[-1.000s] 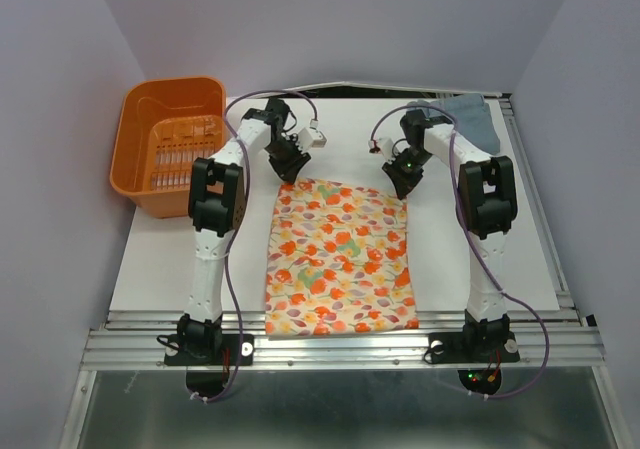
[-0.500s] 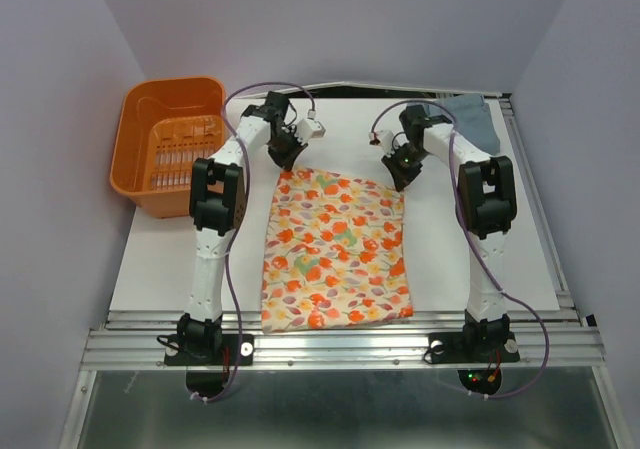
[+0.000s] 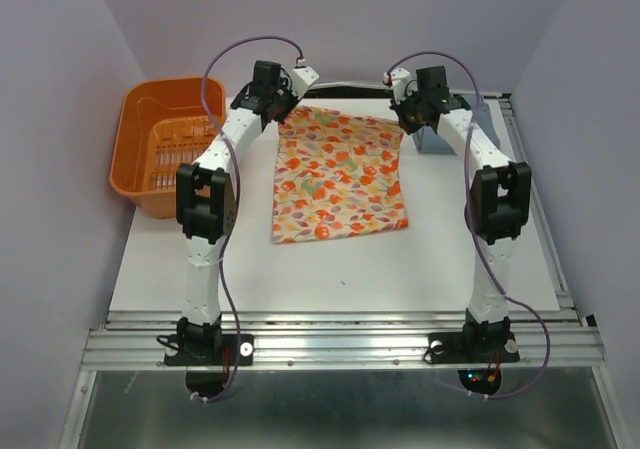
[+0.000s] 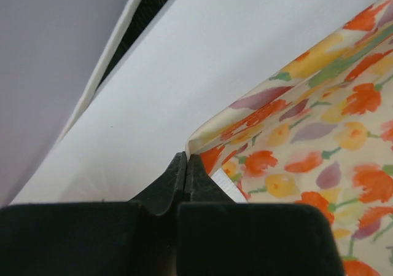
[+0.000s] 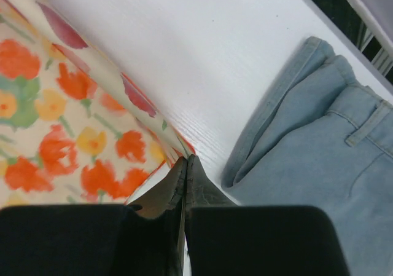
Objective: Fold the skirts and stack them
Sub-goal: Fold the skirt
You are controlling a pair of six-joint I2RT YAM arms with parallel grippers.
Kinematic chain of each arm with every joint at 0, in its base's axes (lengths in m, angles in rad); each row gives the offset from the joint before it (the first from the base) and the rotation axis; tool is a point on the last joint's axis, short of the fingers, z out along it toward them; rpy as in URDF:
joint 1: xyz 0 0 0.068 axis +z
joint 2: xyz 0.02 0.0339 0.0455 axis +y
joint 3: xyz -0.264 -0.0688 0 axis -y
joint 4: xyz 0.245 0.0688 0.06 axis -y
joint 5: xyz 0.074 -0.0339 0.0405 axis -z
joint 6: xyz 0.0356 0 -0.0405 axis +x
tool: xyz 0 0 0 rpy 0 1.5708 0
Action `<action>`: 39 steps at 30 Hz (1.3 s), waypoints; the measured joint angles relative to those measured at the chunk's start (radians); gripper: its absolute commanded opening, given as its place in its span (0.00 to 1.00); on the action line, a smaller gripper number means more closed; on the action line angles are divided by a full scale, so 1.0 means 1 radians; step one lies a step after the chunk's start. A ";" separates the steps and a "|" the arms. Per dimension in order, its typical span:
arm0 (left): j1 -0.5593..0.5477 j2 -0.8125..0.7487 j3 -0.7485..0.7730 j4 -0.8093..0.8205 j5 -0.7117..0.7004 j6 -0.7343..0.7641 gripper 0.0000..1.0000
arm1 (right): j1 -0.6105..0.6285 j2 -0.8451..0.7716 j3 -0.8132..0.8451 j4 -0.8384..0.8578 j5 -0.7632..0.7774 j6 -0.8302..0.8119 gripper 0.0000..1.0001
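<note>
We record:
1. Counter (image 3: 330,279), white.
2. Floral skirt (image 3: 340,174), at the counter's far middle.
3. Basket (image 3: 135,169), orange, far left.
4. Denim skirt (image 5: 319,159), far right, just beside the floral skirt.
5. Left jaws, right jaws: each pinched tight on one far corner of the floral skirt.

From the top camera, the denim skirt (image 3: 437,143) was mostly tucked behind the right arm (image 3: 492,199), with only slivers poking out. Both wrist views chopped the floral skirt (image 4: 319,128) off at the frame edges, and the right wrist view cut the denim too. The white tag (image 4: 226,184) sat half behind the fingers of the left gripper (image 4: 186,160), too blurry to read.
</note>
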 measured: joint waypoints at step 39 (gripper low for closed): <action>-0.239 -0.786 -1.384 0.367 -0.080 0.050 0.45 | 0.153 -0.651 -1.180 0.438 0.024 -0.127 0.18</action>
